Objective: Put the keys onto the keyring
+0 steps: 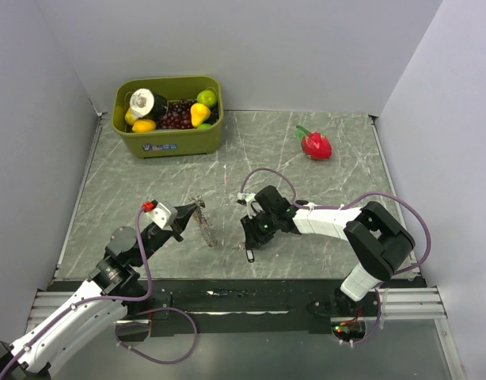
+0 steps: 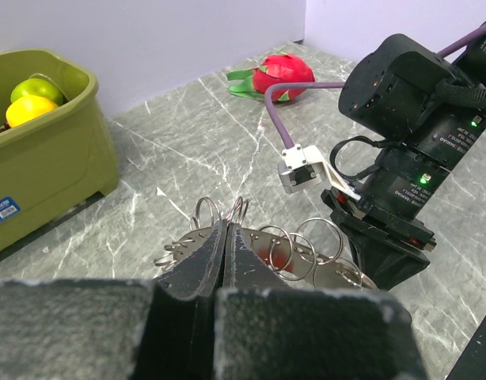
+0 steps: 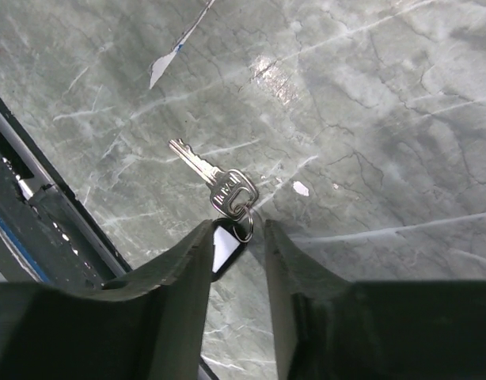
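My left gripper [image 1: 185,212] is shut on a thin metal plate [image 2: 187,241] that carries several split keyrings [image 2: 306,247]. It holds the plate well above the table, and the plate hangs down [image 1: 203,226] in the top view. A red blur [image 2: 284,253] shows behind the rings; I cannot tell what it is. My right gripper [image 3: 237,231] is open and low over the table near the front edge. A pale silvery key [image 3: 215,180] lies just beyond its fingertips. The key's small ring and black tag [image 3: 225,247] sit between the fingers. The key also shows in the top view [image 1: 250,255]. No coloured keys are in view.
A green bin [image 1: 168,141] of toy fruit stands at the back left. A red dragon fruit toy [image 1: 316,145] lies at the back right. The black front rail [image 3: 37,214] runs close beside the right gripper. The right arm's wrist [image 2: 417,158] is close to the held rings.
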### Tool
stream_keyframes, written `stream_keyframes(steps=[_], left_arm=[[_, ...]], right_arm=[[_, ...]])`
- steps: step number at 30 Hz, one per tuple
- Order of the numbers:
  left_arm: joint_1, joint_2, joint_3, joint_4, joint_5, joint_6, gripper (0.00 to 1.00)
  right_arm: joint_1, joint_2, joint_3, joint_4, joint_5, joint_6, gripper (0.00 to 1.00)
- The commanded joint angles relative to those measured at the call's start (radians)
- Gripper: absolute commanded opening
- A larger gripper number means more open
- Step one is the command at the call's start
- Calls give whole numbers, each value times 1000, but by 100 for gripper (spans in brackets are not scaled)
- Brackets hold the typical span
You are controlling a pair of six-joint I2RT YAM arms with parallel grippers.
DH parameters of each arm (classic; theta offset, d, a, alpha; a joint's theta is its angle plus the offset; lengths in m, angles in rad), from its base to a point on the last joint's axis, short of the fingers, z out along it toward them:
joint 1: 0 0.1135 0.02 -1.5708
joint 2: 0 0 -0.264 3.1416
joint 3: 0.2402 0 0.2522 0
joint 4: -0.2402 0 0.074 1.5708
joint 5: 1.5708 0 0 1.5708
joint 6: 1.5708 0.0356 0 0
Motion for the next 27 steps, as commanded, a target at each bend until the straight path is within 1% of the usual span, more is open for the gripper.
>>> stream_keyframes(steps=[1,3,6,7,9,10,12,18,19,23,27], left_arm=[[-3,-12,31,83,12,-19,1],[-2,-11,34,81,12,-19,1],[-3,-11,35,78,12,-16,1],[-3,-12,37,76,12,-16,1],[-3,-14,34,78,10,-15,1],[-2,-14,34,79,12,-15,1],[-3,-11,37,81,16,-15,1],[-3,-9,44,73,38,-15,1],[-3,-9,44,73,44,-16,1],[-3,4,43,86,107,-21,1],[-3,23,38,121,191,-16,1]], right_arm=[[3,-10,21,-6,-12,-5,35],[3,-2,24,-1,-28,1,33],[3,9,26,0,-33,5,25],[2,9,27,0,-32,5,19],[3,9,32,-1,-30,4,12],[3,10,32,-1,-41,2,5],[3,7,32,-1,-42,-2,1],[3,-72,23,-5,25,-7,0],[3,-112,20,-8,39,-7,0],[3,-233,6,-17,86,-19,0],[3,-345,36,-70,71,-67,0]])
